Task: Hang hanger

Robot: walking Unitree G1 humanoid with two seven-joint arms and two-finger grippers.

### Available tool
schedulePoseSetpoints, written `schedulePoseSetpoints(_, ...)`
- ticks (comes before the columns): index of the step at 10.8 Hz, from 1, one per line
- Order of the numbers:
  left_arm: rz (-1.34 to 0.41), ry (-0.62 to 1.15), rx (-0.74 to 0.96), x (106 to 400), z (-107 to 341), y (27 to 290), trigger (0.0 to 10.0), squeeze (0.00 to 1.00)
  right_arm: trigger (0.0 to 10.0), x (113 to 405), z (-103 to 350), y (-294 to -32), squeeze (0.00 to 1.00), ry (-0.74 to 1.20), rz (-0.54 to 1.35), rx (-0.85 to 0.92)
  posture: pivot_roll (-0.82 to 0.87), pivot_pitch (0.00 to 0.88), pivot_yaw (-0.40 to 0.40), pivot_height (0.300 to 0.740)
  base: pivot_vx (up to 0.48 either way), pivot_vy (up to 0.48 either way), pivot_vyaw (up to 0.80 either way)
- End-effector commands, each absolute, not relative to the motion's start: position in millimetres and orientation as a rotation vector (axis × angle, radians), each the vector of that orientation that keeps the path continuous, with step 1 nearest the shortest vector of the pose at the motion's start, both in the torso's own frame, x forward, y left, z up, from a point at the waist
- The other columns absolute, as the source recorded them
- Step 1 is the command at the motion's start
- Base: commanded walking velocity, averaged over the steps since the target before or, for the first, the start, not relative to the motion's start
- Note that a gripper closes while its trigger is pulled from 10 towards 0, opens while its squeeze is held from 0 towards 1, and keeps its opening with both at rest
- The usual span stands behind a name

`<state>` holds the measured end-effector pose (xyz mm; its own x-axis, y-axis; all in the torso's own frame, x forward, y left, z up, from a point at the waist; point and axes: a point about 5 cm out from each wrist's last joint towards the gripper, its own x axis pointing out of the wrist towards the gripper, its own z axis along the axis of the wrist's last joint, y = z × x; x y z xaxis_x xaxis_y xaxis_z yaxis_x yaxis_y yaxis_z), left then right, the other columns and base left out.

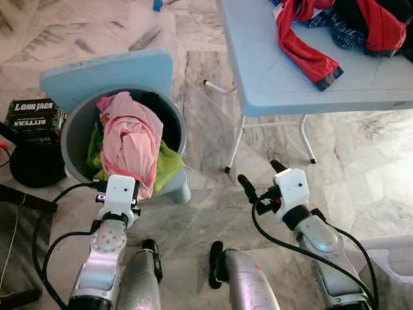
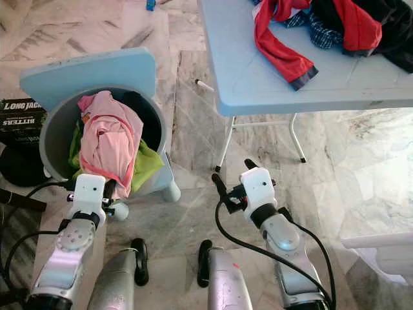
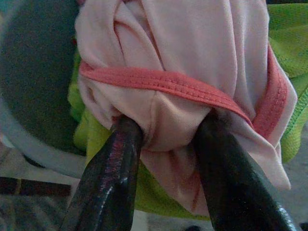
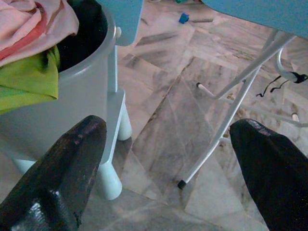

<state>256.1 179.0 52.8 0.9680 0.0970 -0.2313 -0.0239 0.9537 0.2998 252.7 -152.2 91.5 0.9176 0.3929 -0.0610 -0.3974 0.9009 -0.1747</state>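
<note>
Occupying upper right of frame: blue desk (image 1: 271, 77) bearing clothes (image 1: 335, 26); no hanger discernible. Left of centre: grey basket (image 1: 74, 126) with pink garment (image 1: 132, 139) draped over its rim, left pincer (image 3: 166, 139) clamped on it. Right pincer (image 4: 168, 163) spread apart, empty, nearer the desk.

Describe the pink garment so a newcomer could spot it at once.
Start at the grey bin left of the folding table. The pink garment is heaped on top and spills over its front rim, with the left gripper closed around it. Unlike the green cloth beneath, it has a coral hem.
</note>
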Motion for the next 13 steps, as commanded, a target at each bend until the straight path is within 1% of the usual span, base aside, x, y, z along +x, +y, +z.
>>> schedulePoseSetpoints(1, 0.075, 0.241, 0.322, 251, 52, 179, 10.0, 0.0, 10.0, 248, 85, -156, 0.0, 0.052, 0.398, -0.191, -0.07, 0.292, -0.097, 0.74, 0.0, 0.0, 0.0)
schedulePoseSetpoints(3, 0.155, 0.221, 0.346, 251, 53, 191, 10.0, 0.0, 10.0, 250, 84, -158, 0.0, 0.054, 0.395, -0.194, -0.06, 0.291, -0.099, 0.74, 0.0, 0.0, 0.0)
schedulePoseSetpoints(6, 0.102, 0.208, 0.297, 264, 52, 185, 10.0, 0.0, 10.0, 250, 85, -157, 0.0, 0.051, 0.396, -0.194, -0.07, 0.286, -0.099, 0.74, 0.0, 0.0, 0.0)
schedulePoseSetpoints(7, 0.089, 0.2, 0.284, 272, 51, 183, 10.0, 0.0, 10.0, 251, 86, -158, 0.0, 0.048, 0.392, -0.196, -0.08, 0.283, -0.099, 0.74, 0.0, 0.0, 0.0)
schedulePoseSetpoints(8, 0.075, 0.204, 0.269, 276, 49, 183, 6.9, 0.0, 10.0, 250, 86, -158, 0.0, 0.048, 0.388, -0.197, -0.08, 0.282, -0.1, 0.74, 0.0, 0.0, 0.0)
schedulePoseSetpoints(9, 0.06, 0.198, 0.252, 279, 48, 181, 0.0, 0.0, 10.0, 251, 87, -159, 0.0, 0.046, 0.385, -0.199, -0.08, 0.281, -0.1, 0.74, 0.0, 0.0, 0.0)
schedulePoseSetpoints(12, 0.041, 0.184, 0.247, 279, 46, 179, 0.0, 0.0, 10.0, 251, 87, -158, 0.0, 0.046, 0.394, -0.186, -0.08, 0.279, -0.097, 0.74, 0.0, 0.0, 0.0)
schedulePoseSetpoints(13, 0.038, 0.181, 0.245, 278, 45, 179, 0.0, 0.0, 10.0, 249, 87, -154, 0.0, 0.053, 0.447, -0.149, -0.08, 0.279, -0.097, 0.74, 0.0, 0.0, 0.0)
